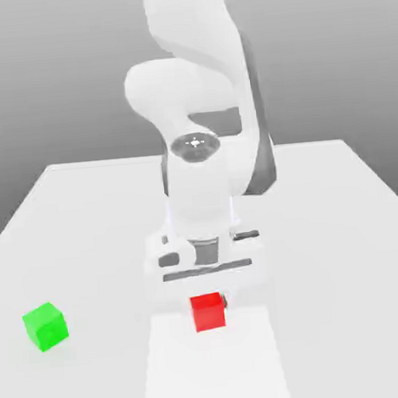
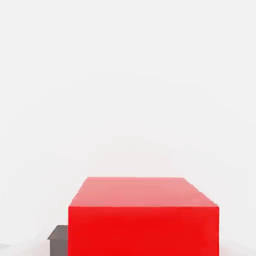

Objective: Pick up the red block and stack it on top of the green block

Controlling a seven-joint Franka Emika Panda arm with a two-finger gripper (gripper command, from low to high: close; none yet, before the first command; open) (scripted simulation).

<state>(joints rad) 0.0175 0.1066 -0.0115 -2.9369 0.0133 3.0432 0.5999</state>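
Observation:
The red block sits low at the front middle of the white table, between the fingers of my gripper, which comes straight down from above. The gripper is shut on the red block; a dark fingertip peeks out at its side. In the hand view the red block looms very close, and one dark finger presses against its edge. The green block rests on the table far toward the exterior view's left, well apart from the gripper.
The white arm rises behind the gripper over the table's middle. A slightly brighter strip of table runs from under the red block to the front edge.

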